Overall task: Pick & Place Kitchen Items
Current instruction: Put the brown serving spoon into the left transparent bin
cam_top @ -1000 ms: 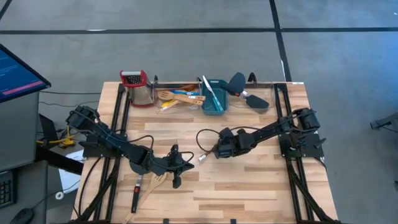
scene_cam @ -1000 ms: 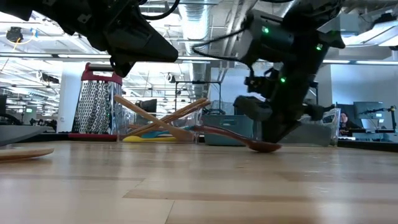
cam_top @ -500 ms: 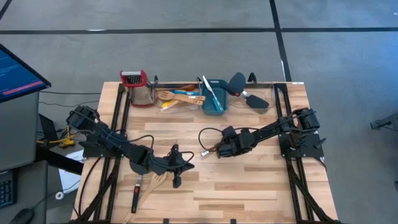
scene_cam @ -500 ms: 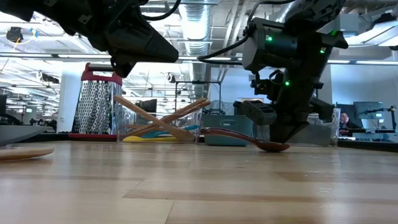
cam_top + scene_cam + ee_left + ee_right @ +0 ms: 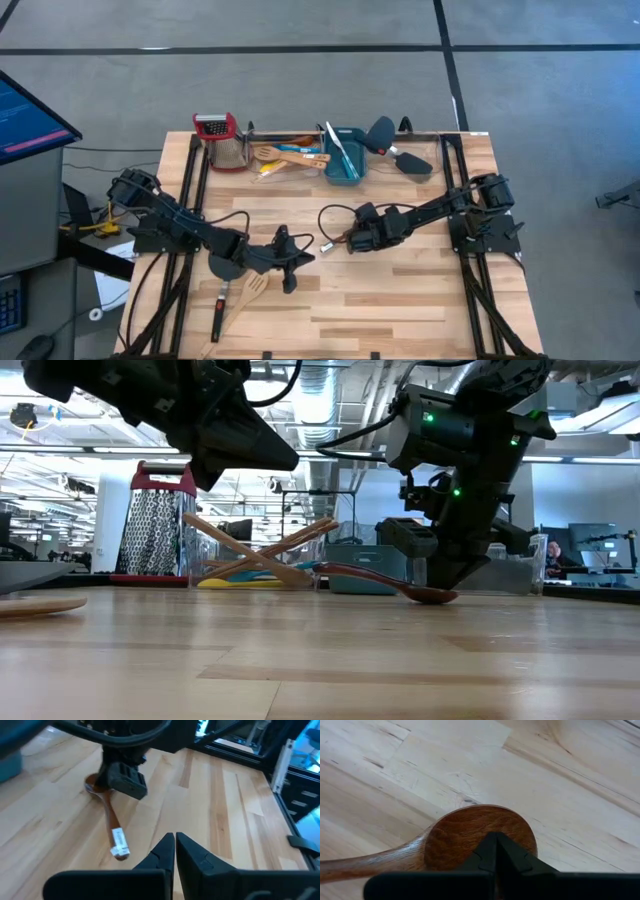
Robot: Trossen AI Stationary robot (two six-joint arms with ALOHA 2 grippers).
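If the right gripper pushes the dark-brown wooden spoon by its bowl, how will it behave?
The dark-brown wooden spoon looks stiff, so it would probably slide as one piece. Pressed at the rounded bowl, where the shut right gripper sits, it may pivot or rock, lifting its handle.

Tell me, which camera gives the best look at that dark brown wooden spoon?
The left wrist view: the dark-brown wooden spoon shows nearly whole there, with the shut right gripper over its bowl. The right wrist view shows only the bowl and part of the handle close up. The low view shows it side-on; the high view barely shows it.
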